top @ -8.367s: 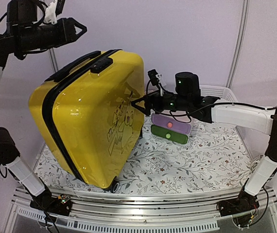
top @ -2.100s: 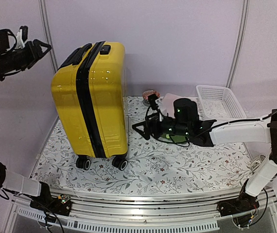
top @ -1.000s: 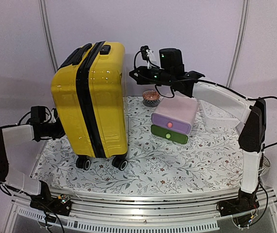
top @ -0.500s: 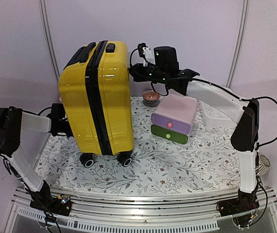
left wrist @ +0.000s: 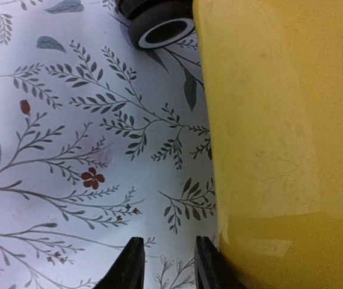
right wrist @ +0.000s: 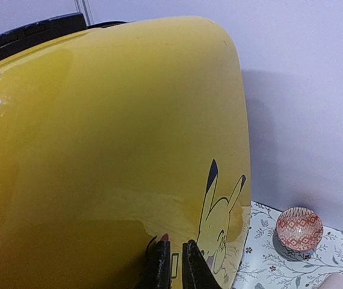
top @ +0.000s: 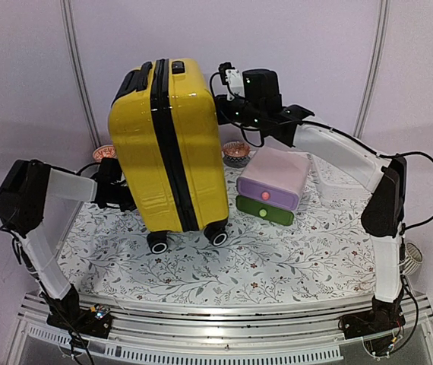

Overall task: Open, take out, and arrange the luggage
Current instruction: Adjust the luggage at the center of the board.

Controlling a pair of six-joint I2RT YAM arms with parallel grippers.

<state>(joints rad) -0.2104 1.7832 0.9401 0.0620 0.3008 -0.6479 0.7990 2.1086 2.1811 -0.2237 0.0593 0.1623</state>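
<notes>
The luggage (top: 175, 144) is a glossy yellow hard-shell suitcase with black zipper trim, standing upright on its wheels (top: 158, 242), shut. Low at its left side, my left gripper (top: 125, 194) is partly hidden behind the shell. In the left wrist view that gripper (left wrist: 168, 265) is open with only tablecloth between its fingers. Its right finger rests against the yellow shell (left wrist: 280, 150), and a wheel (left wrist: 162, 27) shows ahead. My right gripper (top: 218, 106) is at the suitcase's upper right side. Its tips (right wrist: 174, 265) are almost together, empty, against the shell (right wrist: 99, 150) beside the Pikachu drawing.
A pink-and-green drawer box (top: 271, 186) sits right of the suitcase on the floral tablecloth (top: 277, 258). A white basket (top: 338, 182) lies behind my right arm. A small patterned bowl (top: 236, 152) (right wrist: 299, 230) stands at the back, and another bowl (top: 104, 152) at the far left.
The suitcase has rolled right and back towards the middle, turning slightly. My left gripper followed along its lower left side. My right gripper stayed at the upper right side.
</notes>
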